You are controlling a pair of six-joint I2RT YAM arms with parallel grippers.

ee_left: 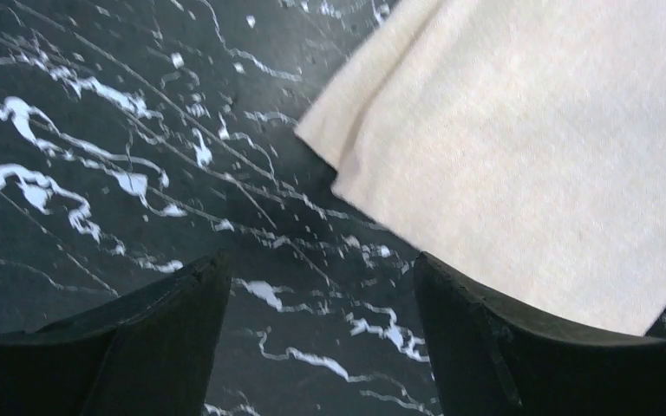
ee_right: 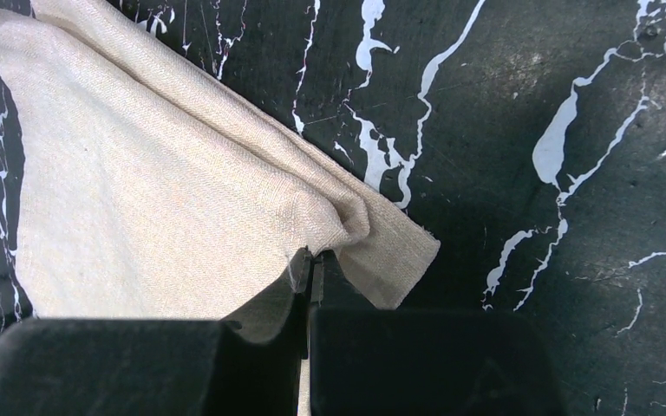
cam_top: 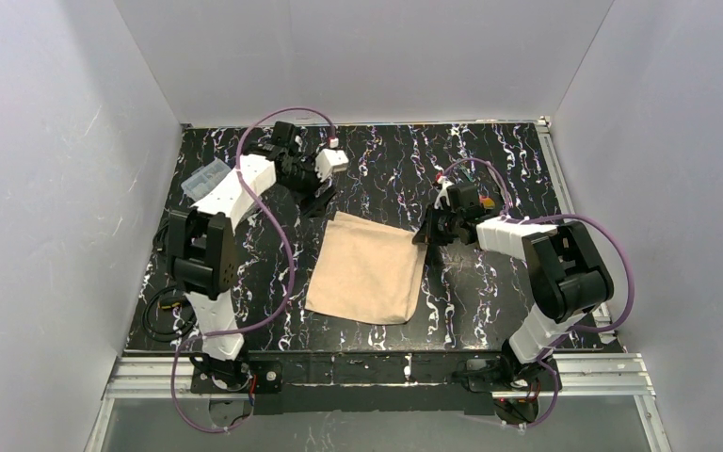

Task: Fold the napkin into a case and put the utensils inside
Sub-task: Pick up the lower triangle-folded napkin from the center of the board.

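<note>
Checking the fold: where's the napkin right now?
Top view: the napkin lies centred on the table, its far right corner pinched by the right gripper.

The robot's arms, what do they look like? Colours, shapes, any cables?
Both the left arm and the right arm have white boxy link shells between chunky black joint housings. A thin purple cable loops loosely along each arm. The left fingers and right fingers are matte black wedges with no visible markings.

Tally: one napkin (cam_top: 365, 273), one clear plastic box (cam_top: 205, 179), one desk (cam_top: 386, 151), two arms: left end effector (cam_top: 315, 202), right end effector (cam_top: 430, 234).
</note>
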